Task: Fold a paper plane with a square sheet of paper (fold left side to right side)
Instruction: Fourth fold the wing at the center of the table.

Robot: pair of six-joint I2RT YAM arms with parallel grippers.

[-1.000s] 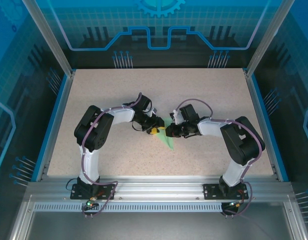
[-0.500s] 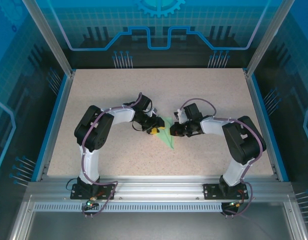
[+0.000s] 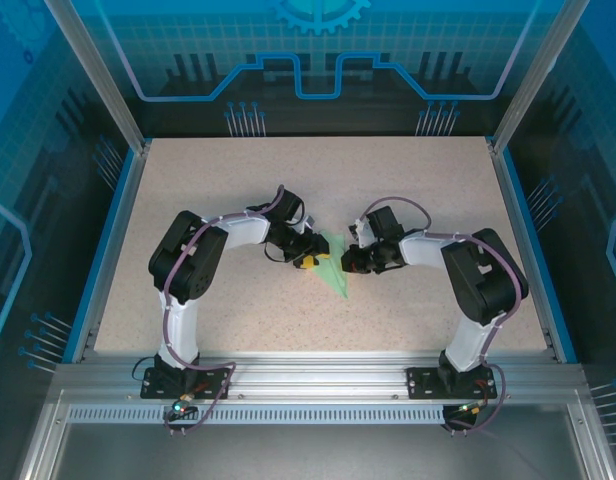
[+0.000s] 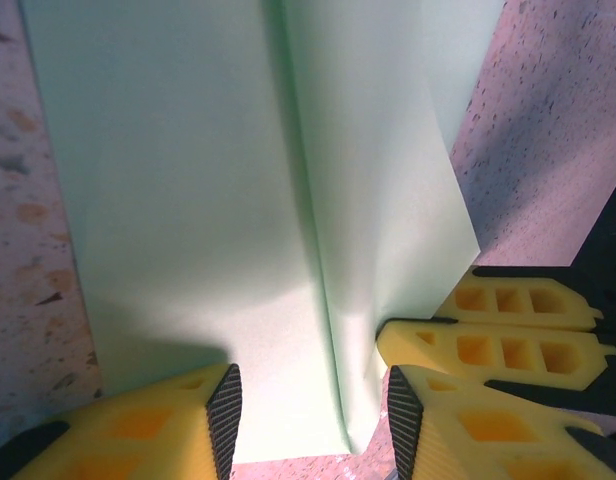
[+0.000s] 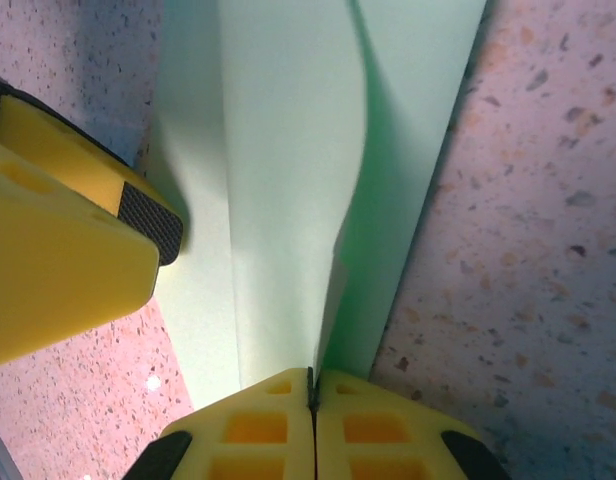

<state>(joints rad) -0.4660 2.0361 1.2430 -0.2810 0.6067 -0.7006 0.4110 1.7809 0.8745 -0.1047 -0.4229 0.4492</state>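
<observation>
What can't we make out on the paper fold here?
- Pale mint-green folded paper: far end cut off by top edge, both wrist views.
- Its creases, top view: too small; left gripper and right gripper cover its sides.
- Left gripper pads touching paper or not: left wrist view, hidden by the fingers themselves.

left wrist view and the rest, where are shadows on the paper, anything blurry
Left wrist view: the paper is sharp, with a soft shadow along its centre crease and a darker patch at its lower left. Right wrist view: the raised flap throws a deep green shadow over the paper's right strip. Top external view: even light on the table, no glare on it.
</observation>
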